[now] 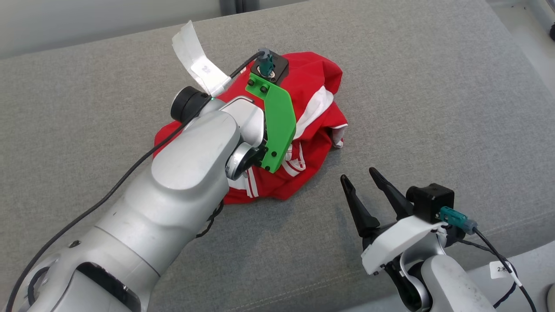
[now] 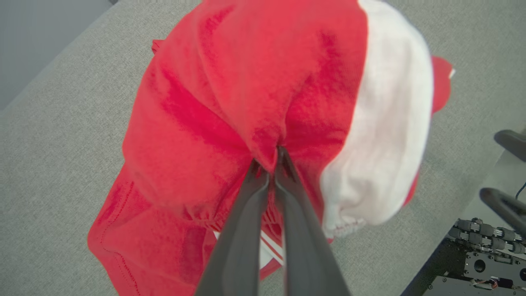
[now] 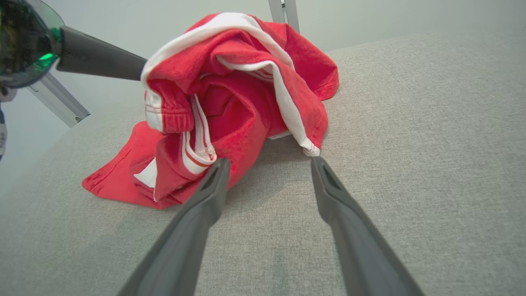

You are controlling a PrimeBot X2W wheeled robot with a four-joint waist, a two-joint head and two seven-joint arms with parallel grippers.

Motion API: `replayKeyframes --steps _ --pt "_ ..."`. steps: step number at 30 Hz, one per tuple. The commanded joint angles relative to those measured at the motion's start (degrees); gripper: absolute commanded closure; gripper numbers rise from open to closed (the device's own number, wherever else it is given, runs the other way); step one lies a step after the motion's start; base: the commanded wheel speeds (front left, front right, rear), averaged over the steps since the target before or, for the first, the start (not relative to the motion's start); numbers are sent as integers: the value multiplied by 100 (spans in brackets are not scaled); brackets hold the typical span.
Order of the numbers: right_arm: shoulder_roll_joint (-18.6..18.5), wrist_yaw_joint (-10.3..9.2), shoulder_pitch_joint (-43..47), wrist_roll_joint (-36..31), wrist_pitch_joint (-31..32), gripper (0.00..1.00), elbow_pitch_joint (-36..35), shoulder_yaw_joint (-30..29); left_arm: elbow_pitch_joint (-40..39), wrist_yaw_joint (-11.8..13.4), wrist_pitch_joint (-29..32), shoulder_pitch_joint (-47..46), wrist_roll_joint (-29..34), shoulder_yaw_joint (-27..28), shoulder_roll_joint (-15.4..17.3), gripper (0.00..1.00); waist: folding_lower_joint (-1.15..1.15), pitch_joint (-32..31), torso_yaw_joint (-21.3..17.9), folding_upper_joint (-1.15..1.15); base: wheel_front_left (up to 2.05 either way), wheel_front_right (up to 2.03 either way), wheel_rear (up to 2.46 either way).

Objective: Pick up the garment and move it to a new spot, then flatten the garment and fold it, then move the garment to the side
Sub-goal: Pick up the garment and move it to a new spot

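The garment (image 1: 314, 123) is a crumpled red piece with white stripes, bunched in a heap on the grey padded surface. My left arm reaches over it from the lower left, its wrist covering the heap's left half. In the left wrist view my left gripper (image 2: 268, 158) is shut on a pinched fold of the red garment (image 2: 246, 90). My right gripper (image 1: 359, 174) stands open just right of and nearer than the heap, holding nothing. In the right wrist view its fingertips (image 3: 270, 161) sit close before the garment (image 3: 234, 102), apart from it.
The grey fabric surface (image 1: 433, 108) stretches wide to the right and rear. A white paper tag (image 1: 195, 60) sticks up from the left arm's cable. The surface's front edge runs near my right wrist. A metal frame leg (image 3: 61, 102) stands beyond the far edge.
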Motion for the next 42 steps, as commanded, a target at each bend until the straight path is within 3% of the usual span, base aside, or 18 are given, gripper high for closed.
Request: replayKeyframes --steps 1,8,18,22,31,37,42 --pt "-17 0 -68 -3 -14 0 24 -6 6 -9 -55 -64 -20 34 29 100 0 -45 53 0 0 0 0" --pt "-18 0 -10 -64 72 0 45 4 -203 89 -623 -254 -70 286 -27 100 0 -232 259 0 0 0 0" --pt "-19 0 158 -120 243 0 -31 57 -459 322 -2727 -857 311 918 -12 100 0 -571 422 0 0 0 0" --pt "-19 0 190 -117 288 0 -66 89 -276 414 -3140 -1128 574 926 136 100 0 -651 392 0 0 0 0" --pt "-19 0 287 -148 351 0 -147 21 151 463 -3284 -1423 760 880 300 100 0 -589 359 0 0 0 0" --pt "-19 0 249 -120 361 0 -193 -15 401 206 -3008 -1041 647 620 170 100 0 -450 420 0 0 0 0" --pt "-18 0 180 -137 380 0 -215 -49 688 -132 -2303 -638 542 184 48 100 0 -348 484 0 0 0 0"
